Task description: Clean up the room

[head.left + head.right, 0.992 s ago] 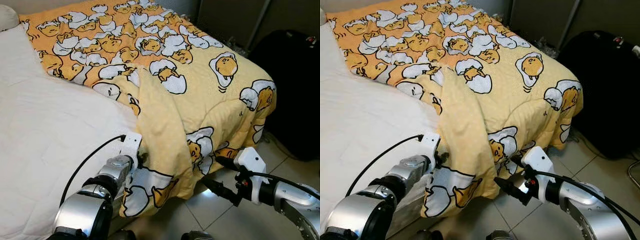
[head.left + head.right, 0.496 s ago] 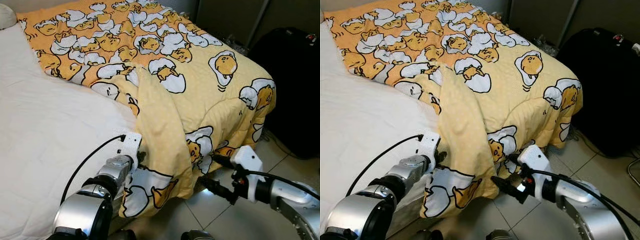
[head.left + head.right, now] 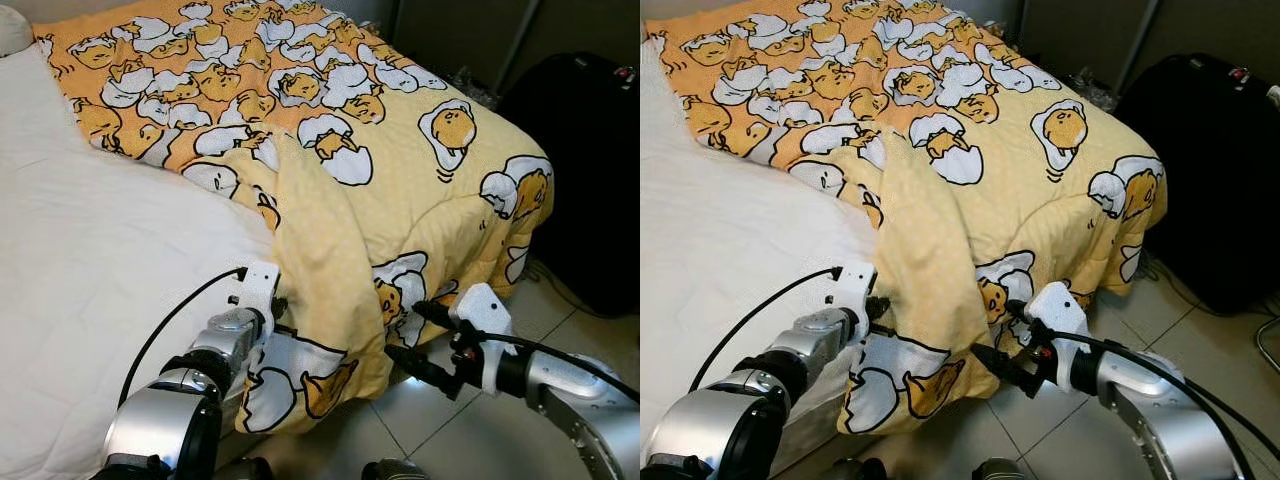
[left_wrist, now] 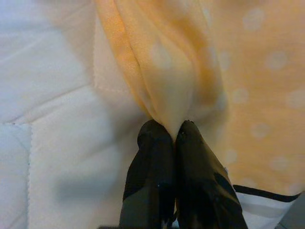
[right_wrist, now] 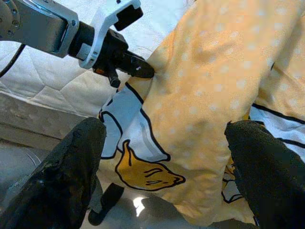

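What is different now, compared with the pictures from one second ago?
The right gripper, jaws open, has moved left toward the hanging edge of the yellow egg-print quilt and now almost touches it. The left gripper stays shut on a quilt fold beside the white quilted mattress; the quilt lies unchanged.

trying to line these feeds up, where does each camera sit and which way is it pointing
Left eye view: on the head, looking forward and down at the bed; shows the left gripper on the yellow blanket and the right gripper.
Right eye view: the other head camera, facing the same scene.
Left wrist view: on the left wrist, looking along shut fingers that pinch a blanket fold above the white mattress.
Right wrist view: on the right wrist, looking between open fingers at the hanging blanket.
Shared: the right wrist and eye views both show the left gripper.
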